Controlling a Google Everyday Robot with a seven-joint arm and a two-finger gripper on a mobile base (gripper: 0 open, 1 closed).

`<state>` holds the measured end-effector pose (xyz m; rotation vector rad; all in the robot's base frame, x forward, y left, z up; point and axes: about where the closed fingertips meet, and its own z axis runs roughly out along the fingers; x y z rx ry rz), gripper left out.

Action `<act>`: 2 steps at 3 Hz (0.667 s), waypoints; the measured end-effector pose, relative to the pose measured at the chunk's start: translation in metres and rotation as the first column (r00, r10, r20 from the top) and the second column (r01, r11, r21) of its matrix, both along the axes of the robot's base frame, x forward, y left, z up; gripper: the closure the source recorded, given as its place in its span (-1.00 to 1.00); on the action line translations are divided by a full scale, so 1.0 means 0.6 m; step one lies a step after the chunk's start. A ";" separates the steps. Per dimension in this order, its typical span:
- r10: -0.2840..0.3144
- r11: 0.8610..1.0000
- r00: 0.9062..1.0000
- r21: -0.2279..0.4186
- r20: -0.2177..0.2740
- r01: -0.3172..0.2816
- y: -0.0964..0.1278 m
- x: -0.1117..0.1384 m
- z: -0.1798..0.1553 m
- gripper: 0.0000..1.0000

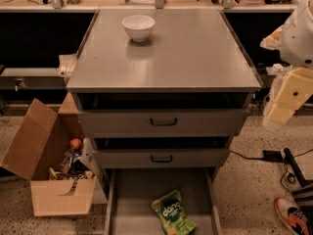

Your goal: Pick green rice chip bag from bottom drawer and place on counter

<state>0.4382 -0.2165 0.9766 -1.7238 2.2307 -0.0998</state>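
Step in hand, by judgement: the approach, no grasp yet made. Pincer (283, 104) high to the right of the cabinet (122, 124), well above the level of its top drawer and well apart from the bag. Open or closed: cannot tell. Plainly not gripping the bag.

Green rice chip bag (172, 213) flat and face up on the floor of the bottom drawer (134, 195), pulled out at the cabinet's foot. A little right of the cabinet's centre line, toward the front, touching neither side wall.

Long axis on a diagonal across the drawer floor. Logo end toward the cabinet's back and left, the other end toward its front and right. Dark round logo uppermost and readable.

Next move, as judged: down and leftward from the cabinet's right side, out in front of the two upper drawers, both slightly ajar, then straight down onto the bag. Wrist best turned so the grip closes across the narrow width, square to that diagonal. Thin crinkly pouch lying flat on the drawer floor, so little to pinch; likely to slide or crumple.

After that, up onto the desk (186, 58), the cabinet's flat grey top, away from the white bowl (138, 26) at its back left.
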 end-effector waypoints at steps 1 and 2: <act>0.000 1.000 1.000 0.000 0.000 0.000 0.000 0.000 0.000 -1.00; -0.008 1.000 0.999 -0.016 -0.034 0.007 0.002 0.007 -0.051 -1.00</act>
